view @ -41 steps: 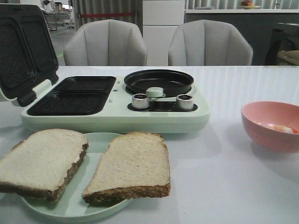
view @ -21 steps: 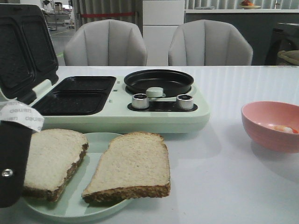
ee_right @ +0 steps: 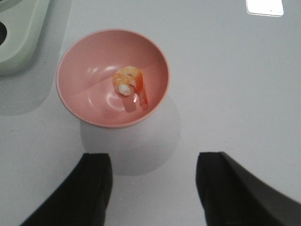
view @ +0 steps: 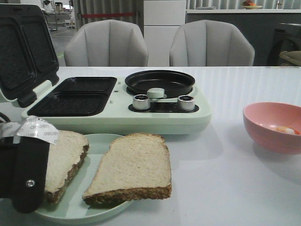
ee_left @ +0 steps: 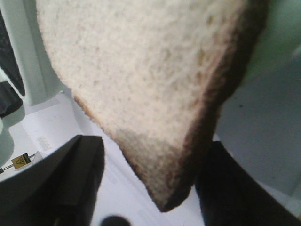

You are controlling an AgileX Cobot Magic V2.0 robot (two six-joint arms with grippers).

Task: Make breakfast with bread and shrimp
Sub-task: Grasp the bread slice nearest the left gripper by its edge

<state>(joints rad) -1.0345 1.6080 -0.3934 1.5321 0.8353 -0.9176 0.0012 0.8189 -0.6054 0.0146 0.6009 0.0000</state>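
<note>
The left tool (view: 23, 174) is black, with a silver screw and printed white tape wrapping.

Left tool (ee_left: 148, 183) low at the near left, fingers spread wide, right tool (ee_right: 153, 188) hovering, fingers parted

Two bread slices (view: 134, 165) lie on a plate (view: 101, 143) before the cooker (view: 117, 101); a bowl (view: 273, 127) sits right.
</note>
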